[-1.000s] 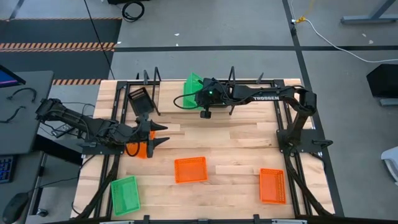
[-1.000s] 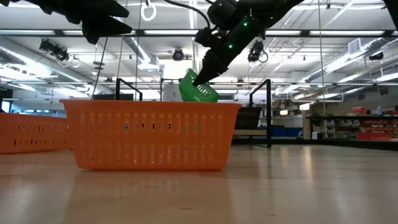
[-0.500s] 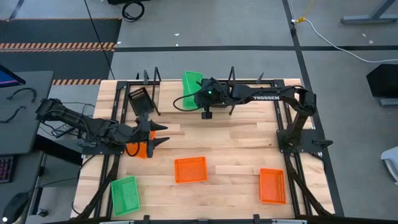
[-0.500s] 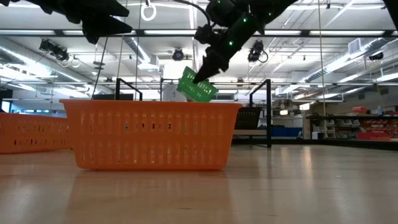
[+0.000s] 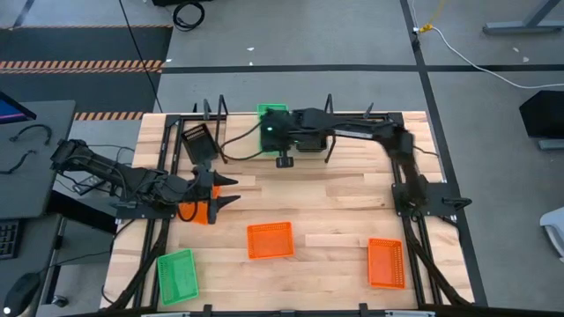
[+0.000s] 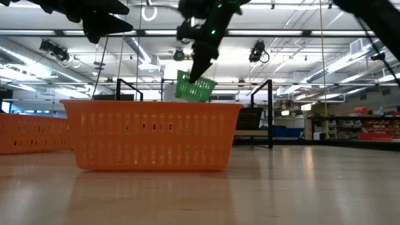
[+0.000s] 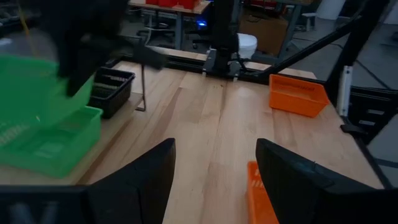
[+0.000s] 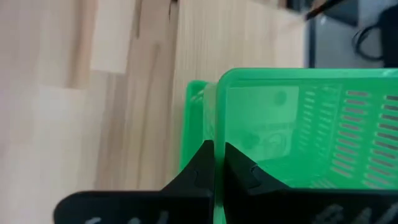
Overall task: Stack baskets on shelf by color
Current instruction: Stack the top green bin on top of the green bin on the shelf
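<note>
The right gripper (image 8: 214, 163) has its two dark fingers (image 8: 198, 171) pressed together on the thin wall of a green basket (image 8: 292, 134), so the wall stands between the jaws. The mesh side of this basket, with rows of small slots, spreads out ahead of the jaws. Just behind it, a second green rim (image 8: 196, 124) shows. Beyond both lies the pale wooden table (image 8: 93, 74).

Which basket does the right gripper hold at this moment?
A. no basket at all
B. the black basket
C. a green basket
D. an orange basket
C: the right gripper is shut on the wall of a green basket, lifted near the shelf.
</note>
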`<action>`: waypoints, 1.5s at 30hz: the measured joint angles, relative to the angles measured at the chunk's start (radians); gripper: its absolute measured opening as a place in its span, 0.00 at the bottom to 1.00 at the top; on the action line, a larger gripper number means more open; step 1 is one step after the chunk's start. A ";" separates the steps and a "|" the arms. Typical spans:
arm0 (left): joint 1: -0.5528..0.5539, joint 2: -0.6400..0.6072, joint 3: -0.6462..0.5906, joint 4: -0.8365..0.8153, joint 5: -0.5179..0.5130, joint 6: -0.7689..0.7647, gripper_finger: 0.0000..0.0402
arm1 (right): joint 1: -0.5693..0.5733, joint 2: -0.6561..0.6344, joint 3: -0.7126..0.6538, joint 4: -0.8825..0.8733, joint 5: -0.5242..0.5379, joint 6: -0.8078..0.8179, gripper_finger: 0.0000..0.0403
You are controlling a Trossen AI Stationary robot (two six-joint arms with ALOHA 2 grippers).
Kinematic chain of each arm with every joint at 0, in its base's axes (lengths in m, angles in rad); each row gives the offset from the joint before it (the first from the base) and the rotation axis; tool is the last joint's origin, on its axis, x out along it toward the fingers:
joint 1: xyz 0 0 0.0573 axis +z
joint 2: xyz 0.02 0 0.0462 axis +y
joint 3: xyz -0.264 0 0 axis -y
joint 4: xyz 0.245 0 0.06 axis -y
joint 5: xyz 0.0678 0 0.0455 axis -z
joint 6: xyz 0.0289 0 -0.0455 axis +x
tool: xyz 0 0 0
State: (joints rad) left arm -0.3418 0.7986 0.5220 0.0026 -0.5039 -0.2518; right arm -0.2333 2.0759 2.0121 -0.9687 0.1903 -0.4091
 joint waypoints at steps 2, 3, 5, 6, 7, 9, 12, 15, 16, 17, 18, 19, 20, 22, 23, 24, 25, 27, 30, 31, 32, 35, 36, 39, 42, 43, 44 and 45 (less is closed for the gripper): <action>-0.001 0.000 0.000 0.000 0.010 0.001 0.58 | -0.007 0.074 0.081 -0.070 0.000 0.013 0.02; -0.001 0.000 0.000 0.000 0.011 0.001 0.58 | -0.011 0.103 0.114 -0.097 0.000 0.018 0.02; -0.001 0.000 0.000 0.001 0.011 0.001 0.58 | -0.014 0.157 0.180 -0.142 0.003 0.030 0.02; -0.001 0.000 0.000 0.000 0.011 0.001 0.58 | -0.014 0.175 0.209 -0.159 0.001 0.040 0.02; -0.001 0.000 0.000 0.000 0.011 0.001 0.58 | -0.015 0.192 0.236 -0.175 0.000 0.048 0.02; -0.001 0.000 0.000 -0.001 0.011 0.002 0.58 | -0.018 0.217 0.282 -0.198 0.000 0.060 0.02; -0.001 0.000 0.000 -0.001 0.012 0.002 0.58 | -0.022 0.234 0.311 -0.217 -0.001 0.101 0.02; -0.001 0.000 0.000 -0.002 0.012 0.002 0.58 | -0.024 0.230 0.312 -0.220 -0.004 0.139 0.02; -0.001 0.000 0.000 -0.002 0.012 0.001 0.58 | -0.025 0.228 0.312 -0.228 -0.005 0.156 0.02; -0.001 0.000 0.000 -0.001 0.012 0.002 0.58 | -0.026 0.228 0.312 -0.238 -0.010 0.170 0.02; -0.001 0.000 0.000 -0.001 0.012 0.002 0.58 | -0.028 0.228 0.312 -0.245 -0.019 0.172 0.02; -0.001 0.000 0.000 -0.001 0.012 0.001 0.58 | -0.030 0.228 0.312 -0.253 -0.035 0.174 0.02; -0.001 0.000 0.000 -0.001 0.012 0.001 0.58 | -0.031 0.228 0.312 -0.261 -0.052 0.177 0.02; -0.001 0.000 0.000 -0.001 0.012 0.001 0.58 | -0.035 0.229 0.311 -0.261 -0.072 0.179 0.03; -0.001 0.000 0.000 -0.001 0.012 0.001 0.58 | -0.036 0.229 0.305 -0.251 -0.073 0.179 0.03; -0.001 0.000 0.000 0.000 0.012 0.001 0.58 | -0.037 0.229 0.298 -0.241 -0.073 0.178 0.03; -0.001 0.000 0.000 0.000 0.012 0.001 0.58 | -0.037 0.230 0.292 -0.232 -0.075 0.176 0.03; -0.001 0.000 0.000 0.000 0.012 0.001 0.58 | -0.038 0.232 0.288 -0.222 -0.076 0.174 0.03; -0.001 0.000 0.000 0.000 0.012 0.001 0.58 | -0.041 0.232 0.288 -0.204 -0.078 0.172 0.05; -0.001 0.000 0.000 0.000 0.012 0.001 0.58 | -0.044 0.232 0.288 -0.202 -0.079 0.171 0.07; -0.001 0.000 0.000 0.000 0.012 0.001 0.58 | -0.046 0.232 0.288 -0.203 -0.080 0.171 0.09; -0.001 0.000 0.000 0.000 0.012 0.001 0.58 | -0.054 0.232 0.288 -0.203 -0.080 0.166 0.15; -0.001 0.000 0.000 0.000 0.012 0.001 0.58 | -0.057 0.232 0.288 -0.205 -0.080 0.167 0.18; -0.006 0.000 0.000 0.000 0.012 0.001 0.58 | -0.062 0.232 0.288 -0.205 -0.077 0.170 0.27; -0.017 0.000 0.000 0.000 0.012 0.001 0.58 | -0.065 0.232 0.288 -0.189 -0.064 0.170 0.34; -0.021 0.000 0.000 0.000 0.012 0.001 0.58 | -0.065 0.232 0.288 -0.182 -0.064 0.170 0.36; -0.024 0.000 0.000 0.000 0.013 0.001 0.58 | -0.065 0.232 0.288 -0.172 -0.065 0.170 0.38; -0.026 0.000 0.000 0.000 0.013 0.001 0.58 | -0.065 0.232 0.288 -0.164 -0.069 0.170 0.40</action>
State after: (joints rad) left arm -0.3674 0.7985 0.5220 0.0029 -0.4908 -0.2504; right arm -0.2981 2.3077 2.2997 -1.1331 0.1211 -0.2386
